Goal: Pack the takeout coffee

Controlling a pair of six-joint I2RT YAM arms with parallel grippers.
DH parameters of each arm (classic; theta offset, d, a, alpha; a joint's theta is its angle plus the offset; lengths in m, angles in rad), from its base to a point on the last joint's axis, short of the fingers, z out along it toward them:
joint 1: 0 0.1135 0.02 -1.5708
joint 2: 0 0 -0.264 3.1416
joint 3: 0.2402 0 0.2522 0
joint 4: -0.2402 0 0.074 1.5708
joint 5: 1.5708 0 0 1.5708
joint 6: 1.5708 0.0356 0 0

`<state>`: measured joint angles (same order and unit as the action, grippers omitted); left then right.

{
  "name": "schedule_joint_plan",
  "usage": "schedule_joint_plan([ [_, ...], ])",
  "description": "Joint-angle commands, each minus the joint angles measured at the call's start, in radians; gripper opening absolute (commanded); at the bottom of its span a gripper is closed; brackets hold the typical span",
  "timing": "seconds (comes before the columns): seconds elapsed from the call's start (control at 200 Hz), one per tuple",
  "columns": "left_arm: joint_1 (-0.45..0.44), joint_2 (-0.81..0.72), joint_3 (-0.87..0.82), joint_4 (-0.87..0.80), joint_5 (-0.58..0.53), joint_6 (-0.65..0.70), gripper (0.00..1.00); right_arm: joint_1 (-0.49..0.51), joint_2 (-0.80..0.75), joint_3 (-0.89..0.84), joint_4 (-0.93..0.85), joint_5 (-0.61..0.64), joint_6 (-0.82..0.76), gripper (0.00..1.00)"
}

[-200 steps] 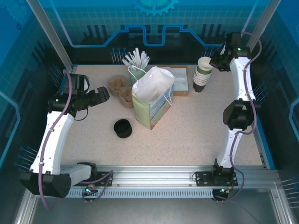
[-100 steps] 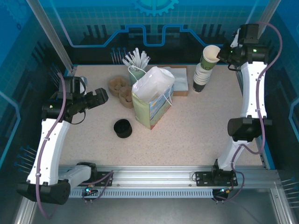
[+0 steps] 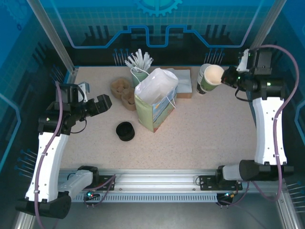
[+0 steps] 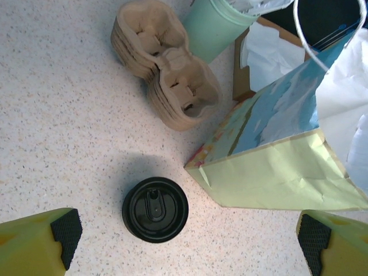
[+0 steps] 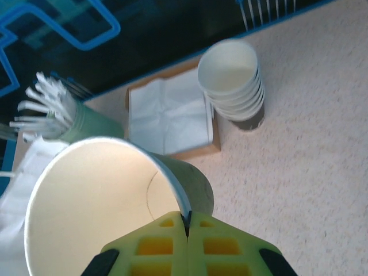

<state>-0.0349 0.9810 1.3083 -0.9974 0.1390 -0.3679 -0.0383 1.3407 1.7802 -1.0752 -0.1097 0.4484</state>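
Right tool [image 3: 227, 78] has swung clear of the cup stack [image 5: 233, 80] at upper right, pinching the lidless takeout coffee cup [image 3: 212, 76] by its rim, while the left tool [image 3: 104, 101] hangs spread above the black lid [image 4: 155, 209] on the tabletop [image 3: 200, 129], presumably ready to cap it before bagging.

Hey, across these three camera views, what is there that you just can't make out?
Inside of the white and blue paper bag: top view, its crumpled white top covers it; left wrist view, cut off by the edge.
Stack of white-rimmed paper cups: top view, the lidless green paper cup in the right gripper overlaps it.
Underside of the round black plastic lid: left wrist view looks straight down.
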Motion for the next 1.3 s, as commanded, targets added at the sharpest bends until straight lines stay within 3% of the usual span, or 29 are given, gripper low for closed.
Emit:
schedule_joint_plan([
  [0.0, -0.003, -0.029, -0.037, -0.001, 0.052, -0.024, 0.98, 0.040, -0.065, -0.125, 0.047, -0.050, 0.019, 0.00],
  [0.495, -0.007, -0.111, -0.261, 0.085, 0.113, -0.087, 0.98, 0.334, -0.355, -0.749, 0.340, -0.053, 0.102, 0.00],
  [0.715, -0.011, -0.119, -0.369, 0.148, 0.125, -0.124, 0.97, 0.472, -0.418, -0.934, 0.480, -0.021, 0.156, 0.00],
  [1.296, -0.022, -0.071, -0.536, 0.269, 0.117, -0.164, 0.94, 0.806, -0.240, -1.007, 0.694, 0.135, 0.220, 0.00],
])
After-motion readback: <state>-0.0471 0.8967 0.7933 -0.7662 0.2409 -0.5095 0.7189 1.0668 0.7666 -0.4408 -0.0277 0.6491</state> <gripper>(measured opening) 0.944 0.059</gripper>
